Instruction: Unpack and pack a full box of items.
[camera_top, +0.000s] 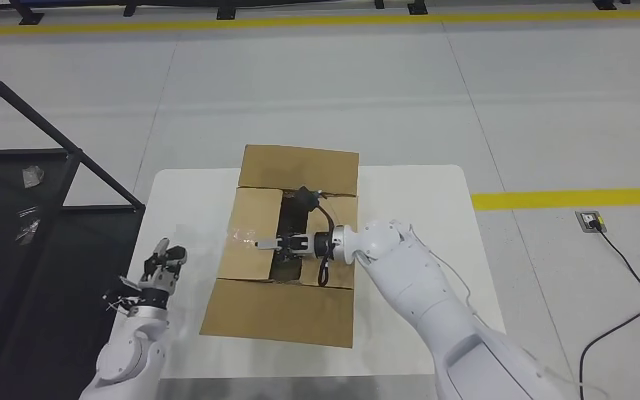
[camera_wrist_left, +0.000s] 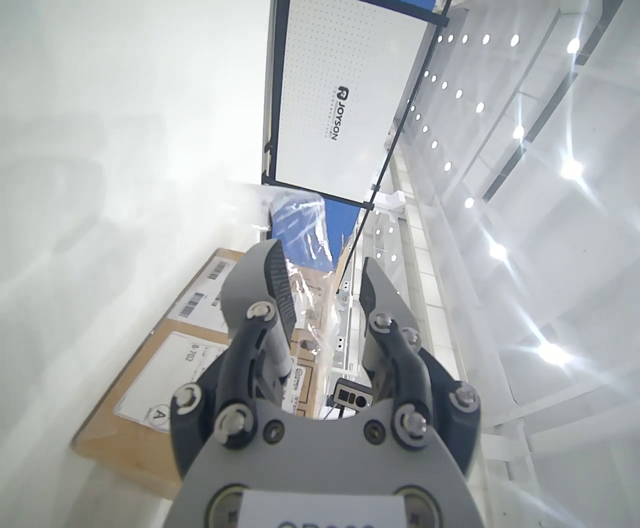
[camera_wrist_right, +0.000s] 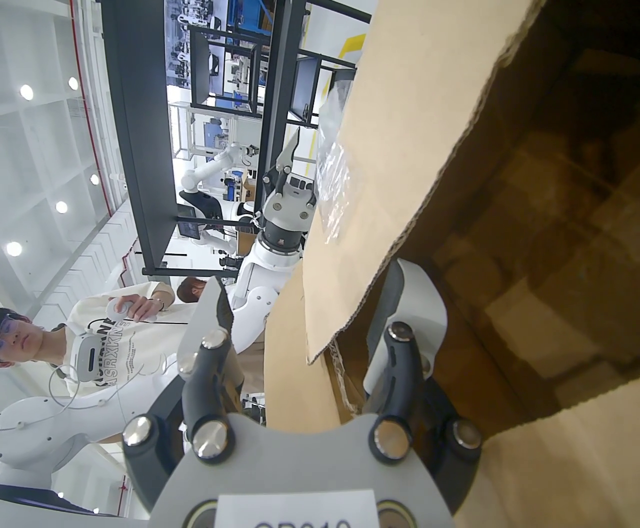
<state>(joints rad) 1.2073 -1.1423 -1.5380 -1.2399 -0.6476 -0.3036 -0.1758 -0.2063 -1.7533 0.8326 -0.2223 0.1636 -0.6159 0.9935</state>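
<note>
Logged brown cardboard box (camera_top: 300, 170), flaps open, mid white table (camera_top: 420, 200). Noted right gripper (camera_top: 280, 243) over the opening, fingers spread astride left flap edge, one inside, one outside; no pinch seen. Noted left gripper (camera_top: 165, 258) well left of box, fingers apart, empty. Spotted crumpled clear plastic bag (camera_top: 238, 237) on left flap.

1. The box (camera_top: 280, 312) opening is dark in the top view; what lies inside cannot be made out.
2. A cardboard flap (camera_wrist_right: 400, 125) lies between the fingers of the right gripper (camera_wrist_right: 312, 280).
3. The left gripper (camera_wrist_left: 320, 255) hides part of the box's labelled side.
</note>
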